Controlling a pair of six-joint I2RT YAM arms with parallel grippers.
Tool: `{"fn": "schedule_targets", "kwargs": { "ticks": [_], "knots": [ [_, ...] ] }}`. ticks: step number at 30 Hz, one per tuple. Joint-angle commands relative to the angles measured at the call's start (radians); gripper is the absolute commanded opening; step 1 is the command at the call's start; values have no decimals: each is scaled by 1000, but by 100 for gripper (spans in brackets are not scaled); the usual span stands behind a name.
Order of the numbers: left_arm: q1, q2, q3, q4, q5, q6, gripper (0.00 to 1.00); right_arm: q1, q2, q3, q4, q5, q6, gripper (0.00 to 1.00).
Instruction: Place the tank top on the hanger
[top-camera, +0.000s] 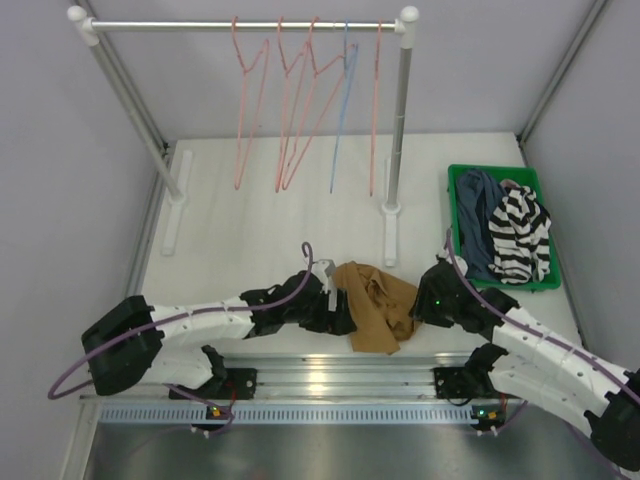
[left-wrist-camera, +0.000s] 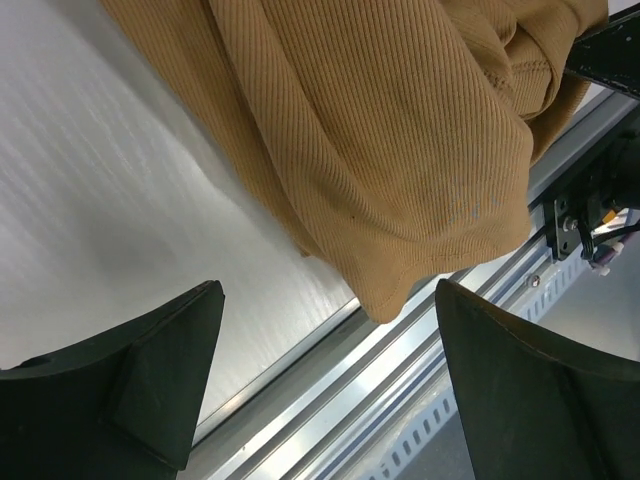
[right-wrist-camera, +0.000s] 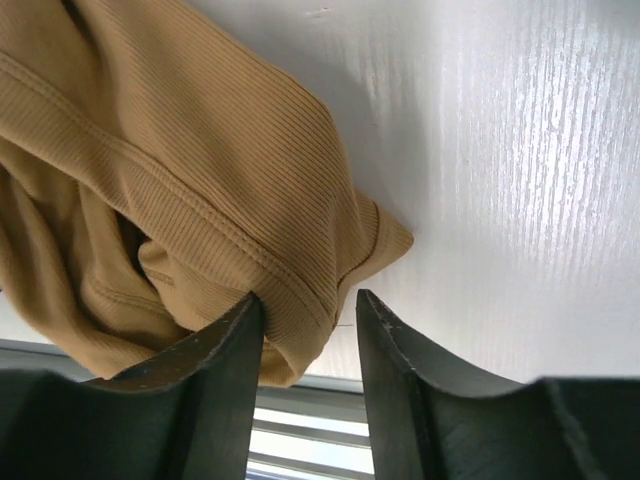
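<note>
Both arms are stretched low across the table (top-camera: 230, 230), one at each side of the tank top (top-camera: 375, 305). The left gripper (left-wrist-camera: 330, 290) is held wide open and empty, with the cloth lying just beyond its fingertips. The right gripper (right-wrist-camera: 310, 295) is half closed around a hemmed fold that is not yet pinched. The tan ribbed top is bunched in a crumpled heap at the table's near edge.
</note>
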Motion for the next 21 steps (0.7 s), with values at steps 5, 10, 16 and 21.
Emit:
{"fn": "schedule_targets", "kwargs": {
  "ticks": [5,10,16,21],
  "knots": [
    [-62,119,70,158,-60,-35,87,23,25,-31,60,15,20,35],
    [-73,177,82,192,-87,-50,56,25,48,-5,66,26,11,23],
    [-72,57,115,-5,-341,-58,0,25,30,98,-9,58,-7,12],
    [-36,-109,162,-296,-612,-93,0,25,21,215,-115,116,-45,10]
  ]
}}
